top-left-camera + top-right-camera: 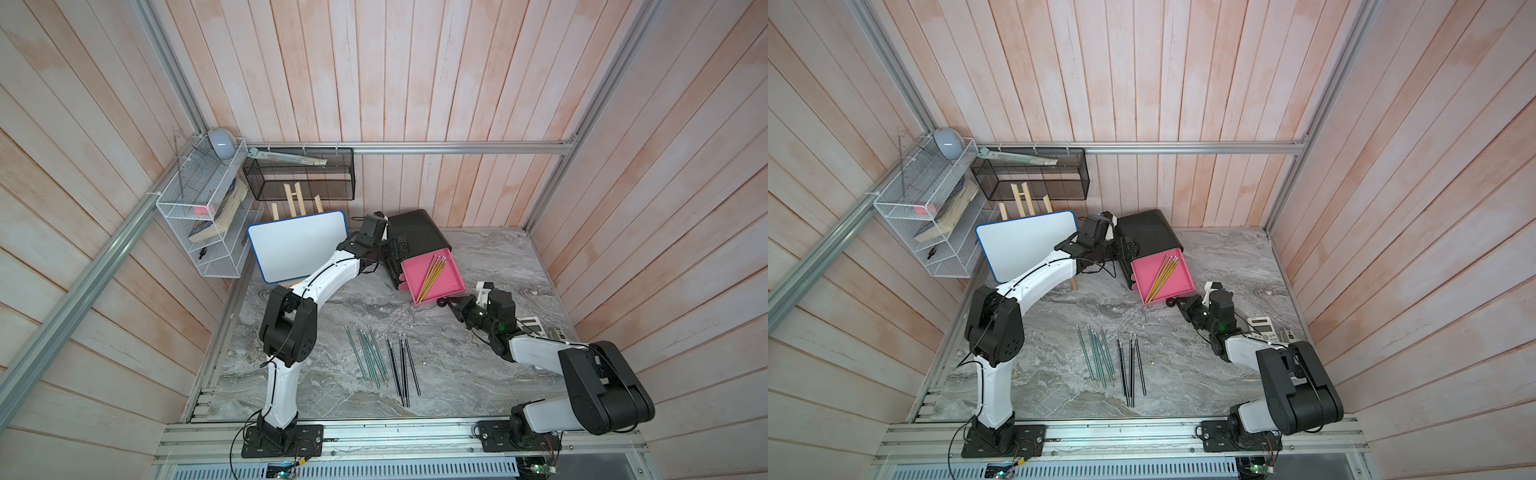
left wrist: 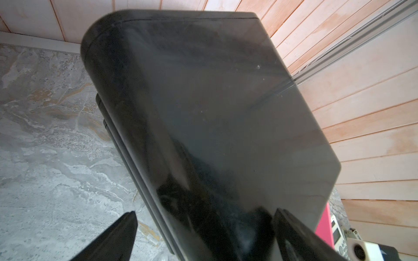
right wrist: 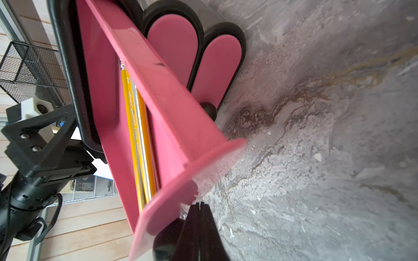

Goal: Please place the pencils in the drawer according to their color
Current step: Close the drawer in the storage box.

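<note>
Your yellow pencils [image 1: 432,276] lie in the pulled-out top tray [image 1: 451,274] of the drawer cabinet [image 1: 419,230]. They slant corner to corner, ferrules toward the cabinet and tips toward the tray front. On the table [image 1: 478,365], teal pencils [image 1: 368,357] and black pencils [image 1: 401,365] lie in two loose fans side by side, long axes near to far, ferrules toward the back wall [image 1: 415,83]. Your right gripper [image 3: 199,217] is pinched nearly closed, just beside the tray's knob [image 1: 441,303] (contact is hard to judge). Your left gripper [image 2: 204,213] is spread, one finger over the cabinet's top and the other over the table. Print on the yellow pencils is too blurred to read.
</note>
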Robot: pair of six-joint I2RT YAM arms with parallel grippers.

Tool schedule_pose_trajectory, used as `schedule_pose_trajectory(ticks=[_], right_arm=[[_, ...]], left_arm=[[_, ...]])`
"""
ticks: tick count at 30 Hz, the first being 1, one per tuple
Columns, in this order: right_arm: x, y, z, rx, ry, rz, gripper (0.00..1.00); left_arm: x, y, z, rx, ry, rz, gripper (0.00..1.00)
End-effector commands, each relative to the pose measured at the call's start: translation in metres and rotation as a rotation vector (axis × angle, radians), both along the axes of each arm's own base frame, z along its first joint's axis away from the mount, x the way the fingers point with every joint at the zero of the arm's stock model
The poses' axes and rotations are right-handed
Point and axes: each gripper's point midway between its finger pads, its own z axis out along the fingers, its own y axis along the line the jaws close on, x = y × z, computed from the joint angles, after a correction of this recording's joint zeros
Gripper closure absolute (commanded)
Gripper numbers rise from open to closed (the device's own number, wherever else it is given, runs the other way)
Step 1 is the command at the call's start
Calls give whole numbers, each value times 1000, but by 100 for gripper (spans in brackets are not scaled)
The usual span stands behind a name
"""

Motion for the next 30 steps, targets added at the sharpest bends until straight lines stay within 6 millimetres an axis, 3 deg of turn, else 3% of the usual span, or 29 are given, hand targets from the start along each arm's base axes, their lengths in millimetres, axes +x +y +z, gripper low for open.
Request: schedule_pose_trajectory(ticks=[1,12,25,30], right_arm=[[18,11,48,42,-139,13,98],[32,12,67,50,-176,-6,98],[97,36,61,59,-166,16,98],[112,49,65,78,-173,29,98]], left_arm=[[-38,7,-69,140,191,-56,0],[-43,7,-72,138,192,-67,0],[-47,2,-79,129,205,-78,0],[-50,-1,-80,129,206,-87,1]])
